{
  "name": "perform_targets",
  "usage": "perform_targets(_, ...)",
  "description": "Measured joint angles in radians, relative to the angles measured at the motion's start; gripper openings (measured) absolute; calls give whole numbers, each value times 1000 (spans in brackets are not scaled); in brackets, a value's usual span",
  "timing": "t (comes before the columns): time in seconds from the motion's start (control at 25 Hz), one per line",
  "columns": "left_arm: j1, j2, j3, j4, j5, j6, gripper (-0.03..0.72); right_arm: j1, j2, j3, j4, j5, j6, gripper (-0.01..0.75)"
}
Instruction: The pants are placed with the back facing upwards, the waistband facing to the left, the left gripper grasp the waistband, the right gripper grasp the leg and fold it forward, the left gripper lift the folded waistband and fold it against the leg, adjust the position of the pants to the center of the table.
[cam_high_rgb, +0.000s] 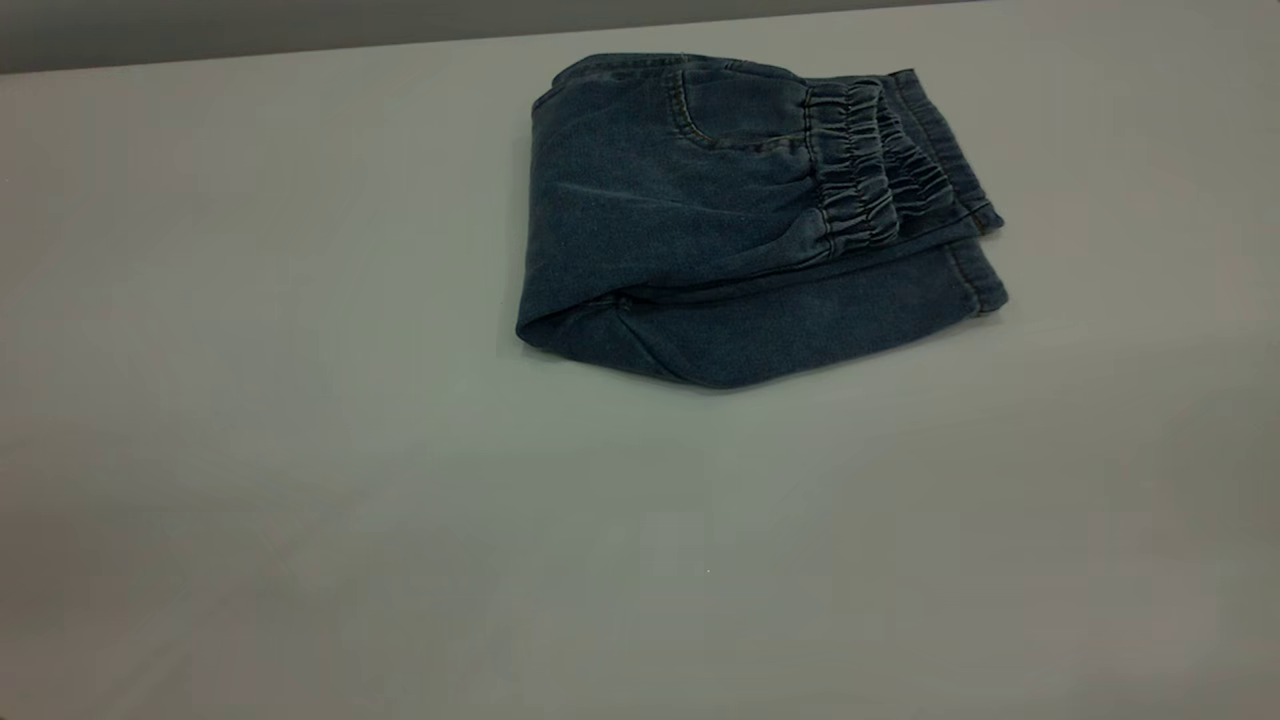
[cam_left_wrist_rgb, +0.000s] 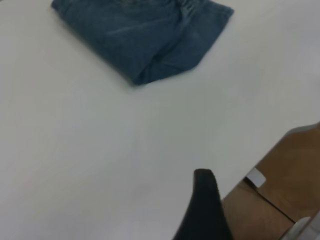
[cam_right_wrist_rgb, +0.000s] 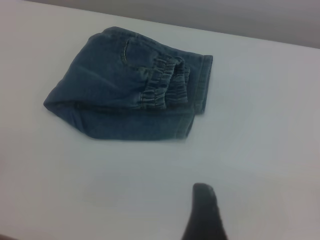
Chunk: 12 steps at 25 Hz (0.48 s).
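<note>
The pants lie folded into a compact blue denim bundle on the table, toward its far side and a little right of the middle. The ruched waistband rests on top, folded over toward the stitched hems at the right. A plain leg forms the bottom layer. Neither arm appears in the exterior view. My left gripper hovers shut near the table's edge, well away from the pants. My right gripper is shut and empty, also apart from the pants and their waistband.
In the left wrist view the table edge runs close to the left gripper, with brown floor and a small white piece beyond it. Bare white tabletop surrounds the bundle on all sides.
</note>
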Motion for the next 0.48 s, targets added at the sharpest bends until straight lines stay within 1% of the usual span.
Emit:
perform_targets(0.16, 0, 0, 18, 62, -2, -54, 506, 0, 0, 0, 0, 0, 0, 437)
perform_targets(0.48, 0, 1, 27, 59, -8, -58, 506, 0, 0, 0, 1, 1, 0, 437)
